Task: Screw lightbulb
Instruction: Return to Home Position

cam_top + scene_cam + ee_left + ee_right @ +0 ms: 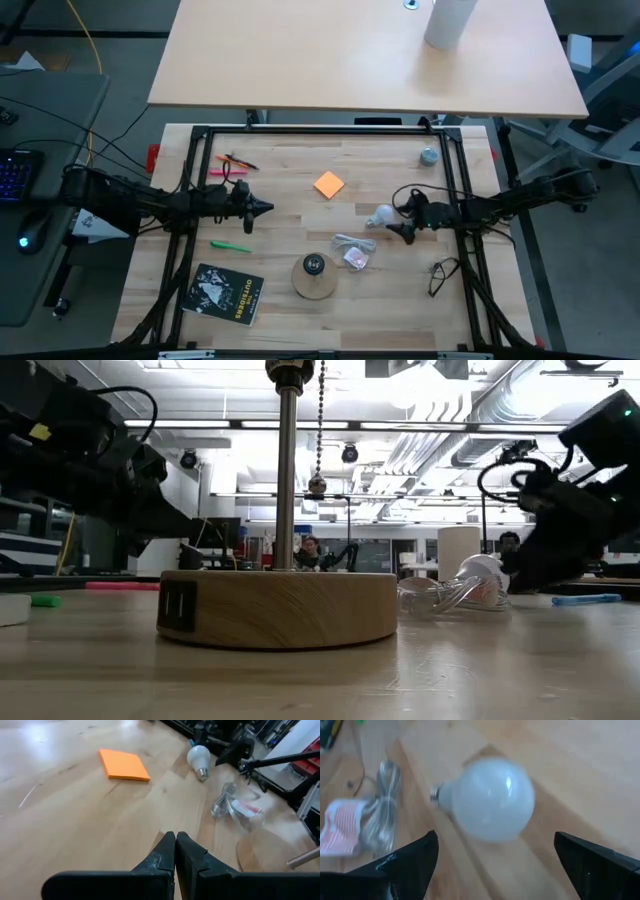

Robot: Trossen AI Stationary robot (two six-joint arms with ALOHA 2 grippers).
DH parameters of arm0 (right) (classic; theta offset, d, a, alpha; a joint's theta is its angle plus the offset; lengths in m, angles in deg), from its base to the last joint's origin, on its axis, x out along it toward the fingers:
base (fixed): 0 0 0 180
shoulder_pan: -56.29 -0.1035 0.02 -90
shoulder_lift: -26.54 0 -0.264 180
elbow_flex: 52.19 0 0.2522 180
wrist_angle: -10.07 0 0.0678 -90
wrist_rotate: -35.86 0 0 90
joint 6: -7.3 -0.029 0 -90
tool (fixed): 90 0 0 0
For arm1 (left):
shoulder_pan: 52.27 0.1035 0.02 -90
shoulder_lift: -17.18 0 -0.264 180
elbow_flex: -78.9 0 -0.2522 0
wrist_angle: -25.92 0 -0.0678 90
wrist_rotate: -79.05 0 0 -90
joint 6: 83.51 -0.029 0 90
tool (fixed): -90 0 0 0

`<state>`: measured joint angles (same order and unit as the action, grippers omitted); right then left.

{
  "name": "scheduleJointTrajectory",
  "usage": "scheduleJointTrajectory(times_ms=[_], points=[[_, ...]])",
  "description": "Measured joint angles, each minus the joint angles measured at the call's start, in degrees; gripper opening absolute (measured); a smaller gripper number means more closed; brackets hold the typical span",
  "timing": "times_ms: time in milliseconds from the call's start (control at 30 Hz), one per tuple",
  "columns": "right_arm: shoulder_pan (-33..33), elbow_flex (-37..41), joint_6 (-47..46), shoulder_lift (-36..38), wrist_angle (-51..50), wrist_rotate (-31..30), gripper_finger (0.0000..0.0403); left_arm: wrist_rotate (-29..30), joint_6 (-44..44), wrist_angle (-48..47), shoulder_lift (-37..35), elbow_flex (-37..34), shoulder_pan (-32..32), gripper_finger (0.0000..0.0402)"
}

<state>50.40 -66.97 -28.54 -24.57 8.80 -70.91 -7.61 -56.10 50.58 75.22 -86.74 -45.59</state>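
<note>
The lightbulb (382,214), a white frosted globe with a short silver threaded base, lies on its side on the wooden table right of centre. Its base (436,795) points toward the plastic packet. My right gripper (400,224) stands open just to the bulb's right. In the right wrist view its two fingers (415,857) flank the space just short of the globe (492,800) without touching it. My left gripper (264,209) is shut and holds nothing, over the table left of centre. The tan wooden disc with a black socket (315,276) stands near the front edge.
An orange square note (328,184) lies at mid-table. A see-through packet with a coiled cord (352,252) is beside the disc. Pens (234,163) and a green marker (230,245) lie at the left, a dark book (228,293) at the near left. A small grey object (429,156) sits at the far right.
</note>
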Motion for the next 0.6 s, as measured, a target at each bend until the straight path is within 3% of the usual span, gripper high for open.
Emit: scheduleJointTrajectory(times_ms=[133,233,367,600], points=[[0.00,0.00,-0.17,0.07,-1.95,2.94,0.0387,0.02,0.01,-0.78,-0.58,0.00,-0.02,0.0001],[-0.13,0.50,-0.18,2.94,-3.19,3.54,0.0387,0.04,-0.03,-3.64,-5.21,0.02,-0.02,0.0001],[-0.13,0.46,-0.17,12.87,-9.67,3.54,0.0387,0.07,-0.03,-11.40,-16.70,0.07,-0.04,0.0001],[-0.13,0.46,-0.17,31.72,-9.62,3.69,0.0387,0.15,-0.05,-22.19,-39.56,0.04,0.07,0.0001]])
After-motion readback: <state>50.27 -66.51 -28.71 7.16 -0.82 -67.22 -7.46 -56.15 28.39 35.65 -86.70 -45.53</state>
